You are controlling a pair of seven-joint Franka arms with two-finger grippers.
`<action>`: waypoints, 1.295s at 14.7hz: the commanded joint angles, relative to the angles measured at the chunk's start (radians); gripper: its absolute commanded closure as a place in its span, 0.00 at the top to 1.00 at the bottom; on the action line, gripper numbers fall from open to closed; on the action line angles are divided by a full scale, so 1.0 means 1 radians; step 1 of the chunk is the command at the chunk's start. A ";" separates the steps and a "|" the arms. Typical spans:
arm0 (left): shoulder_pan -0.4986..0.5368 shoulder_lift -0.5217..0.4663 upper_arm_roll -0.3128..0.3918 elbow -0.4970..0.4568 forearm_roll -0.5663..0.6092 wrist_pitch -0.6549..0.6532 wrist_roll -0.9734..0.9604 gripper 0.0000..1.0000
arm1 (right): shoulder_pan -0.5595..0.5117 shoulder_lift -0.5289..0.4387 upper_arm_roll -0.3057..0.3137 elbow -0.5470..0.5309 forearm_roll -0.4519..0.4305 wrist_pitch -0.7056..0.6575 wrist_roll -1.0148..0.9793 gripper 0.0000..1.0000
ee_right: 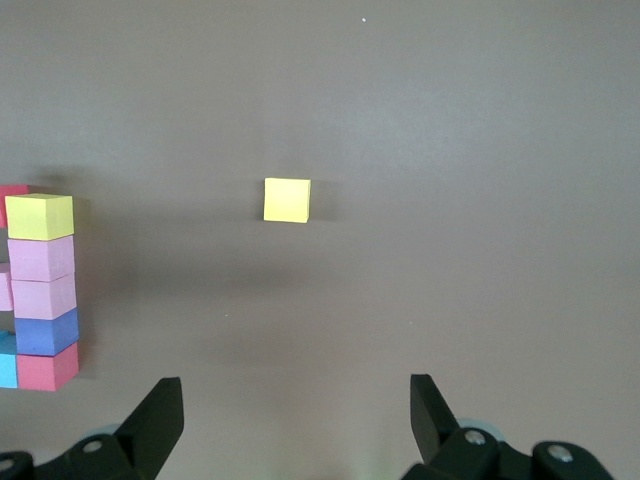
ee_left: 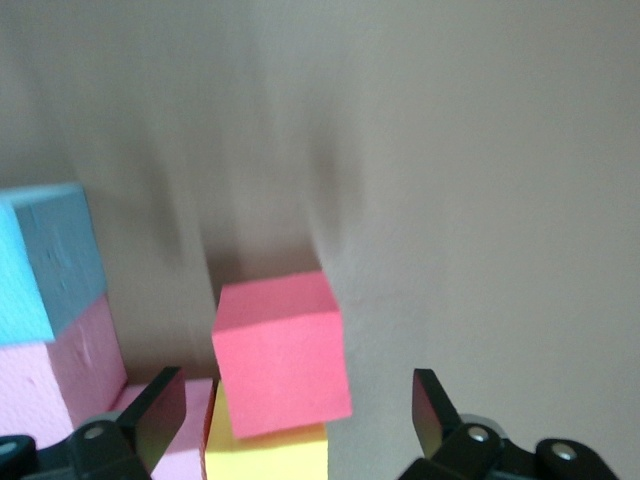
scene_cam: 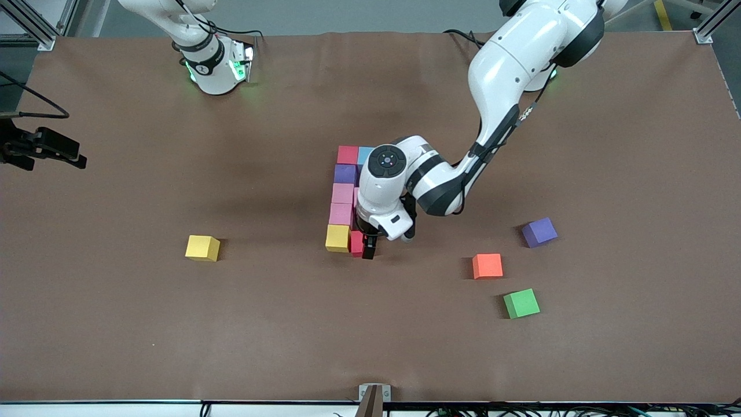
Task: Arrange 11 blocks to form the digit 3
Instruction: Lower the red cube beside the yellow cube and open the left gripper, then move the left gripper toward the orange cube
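The digit 3 figure stands mid-table as a straight spine of blocks: red, purple, two pink and yellow. A light blue block adjoins the red one. The left hand hides the rest. My left gripper is above the yellow end, open, its fingers higher than a red block and not touching it. That block lies slightly askew against the yellow one. My right gripper waits, open and empty, high over the table.
Loose cubes lie on the brown table: a yellow one toward the right arm's end, and an orange, a purple and a green one toward the left arm's end.
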 commanded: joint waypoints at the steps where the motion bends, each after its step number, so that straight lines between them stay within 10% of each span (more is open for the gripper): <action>1: 0.081 -0.070 -0.042 -0.044 -0.024 -0.083 0.122 1.00 | -0.014 -0.022 0.007 -0.004 0.009 -0.014 -0.005 1.00; 5: 0.260 -0.146 -0.147 -0.117 -0.022 -0.189 0.367 1.00 | -0.010 -0.045 0.011 -0.003 -0.053 -0.011 -0.042 1.00; 19: 0.558 -0.308 -0.149 -0.467 0.062 -0.046 1.303 1.00 | -0.015 -0.071 0.007 -0.015 -0.053 -0.098 -0.096 1.00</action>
